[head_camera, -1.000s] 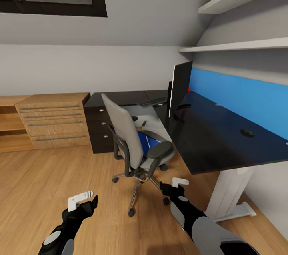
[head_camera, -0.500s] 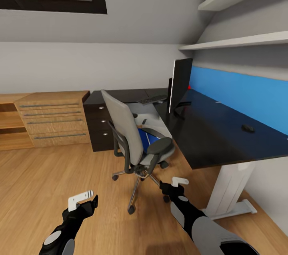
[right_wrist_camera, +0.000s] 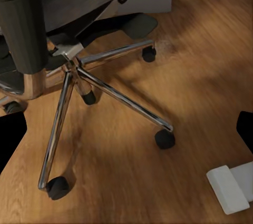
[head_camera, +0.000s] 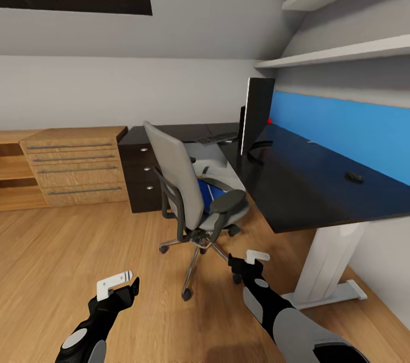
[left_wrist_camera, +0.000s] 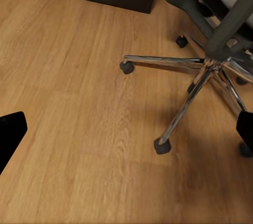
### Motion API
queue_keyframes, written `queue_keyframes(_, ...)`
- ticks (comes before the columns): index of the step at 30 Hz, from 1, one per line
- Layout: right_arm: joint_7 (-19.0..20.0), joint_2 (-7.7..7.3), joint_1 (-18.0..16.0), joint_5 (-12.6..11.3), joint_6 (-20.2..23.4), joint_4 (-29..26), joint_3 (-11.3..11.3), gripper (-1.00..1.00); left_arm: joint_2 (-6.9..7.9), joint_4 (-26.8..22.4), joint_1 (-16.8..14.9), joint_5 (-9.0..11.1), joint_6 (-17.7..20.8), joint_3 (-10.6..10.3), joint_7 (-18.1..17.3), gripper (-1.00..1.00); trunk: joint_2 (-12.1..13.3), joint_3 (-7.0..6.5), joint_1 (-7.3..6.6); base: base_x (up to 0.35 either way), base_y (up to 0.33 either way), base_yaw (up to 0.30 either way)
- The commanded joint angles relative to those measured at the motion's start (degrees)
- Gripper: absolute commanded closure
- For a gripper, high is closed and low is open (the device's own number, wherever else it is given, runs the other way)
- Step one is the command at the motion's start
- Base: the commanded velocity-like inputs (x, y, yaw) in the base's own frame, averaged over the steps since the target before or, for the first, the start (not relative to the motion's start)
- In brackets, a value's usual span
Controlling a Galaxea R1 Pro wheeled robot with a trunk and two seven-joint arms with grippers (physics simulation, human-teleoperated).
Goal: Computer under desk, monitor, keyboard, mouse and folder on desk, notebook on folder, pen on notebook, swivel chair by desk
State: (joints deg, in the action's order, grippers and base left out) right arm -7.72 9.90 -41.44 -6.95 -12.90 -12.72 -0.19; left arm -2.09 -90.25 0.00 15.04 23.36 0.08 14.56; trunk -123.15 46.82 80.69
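The grey swivel chair (head_camera: 183,186) stands on the wood floor in front of the black desk (head_camera: 302,198), and a blue folder (head_camera: 207,193) lies on its seat. On the desk are the dark monitor (head_camera: 257,113), the keyboard (head_camera: 217,138) beyond it and the small black mouse (head_camera: 354,176) at the right. A small red thing (head_camera: 269,121) shows behind the monitor. My left gripper (head_camera: 117,286) and right gripper (head_camera: 249,264) hang low before the chair, both open and empty. The wrist views show the chair's chrome base (left_wrist_camera: 203,84) (right_wrist_camera: 84,74).
A wooden drawer unit (head_camera: 77,166) and a dark drawer cabinet (head_camera: 141,176) line the back wall. White shelves (head_camera: 341,54) hang above the desk. The desk's white leg (head_camera: 327,263) and foot (right_wrist_camera: 229,188) stand at the right. Open floor lies to the left.
The whole view has shifted slightly as the camera sank lower. Both arms hold the same pose, and nothing on the desk or chair has moved.
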Motion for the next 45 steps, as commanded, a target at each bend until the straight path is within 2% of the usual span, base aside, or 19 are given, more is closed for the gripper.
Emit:
queue_keyframes(1,0.06,0.03,-0.04,-0.52,-0.34,0.06,-0.02,-1.00,0.00,-0.10,0.00,0.60,0.20,0.01,0.35,-1.00,-0.44,0.23,0.22,0.000,0.000,0.000)
queue_keyframes(11,-0.02,0.10,0.03,-0.52,-3.39,0.13,0.08,-1.00,0.07,-0.10,0.00,0.60,0.20,0.01,0.37,-1.00,-4.45,2.00,2.42,0.000,0.000,0.000)
queue_keyframes(20,0.06,0.10,0.12,-0.51,-6.29,0.15,0.17,-1.00,0.07,-0.10,0.00,0.60,0.20,0.01,0.37,-1.00,-8.06,2.96,4.39,0.000,0.000,0.000)
queue_keyframes(27,0.07,0.10,0.13,-0.50,-6.76,0.16,0.19,-1.00,0.12,-0.10,0.00,0.54,0.47,0.01,0.32,-1.00,-8.06,2.47,4.39,0.000,0.000,0.000)
queue_keyframes(45,-0.01,0.10,0.12,-0.43,-6.44,0.28,0.37,-1.00,0.42,0.33,-0.02,0.34,0.64,0.15,0.29,-1.00,-8.06,2.43,4.39,0.000,0.000,0.000)
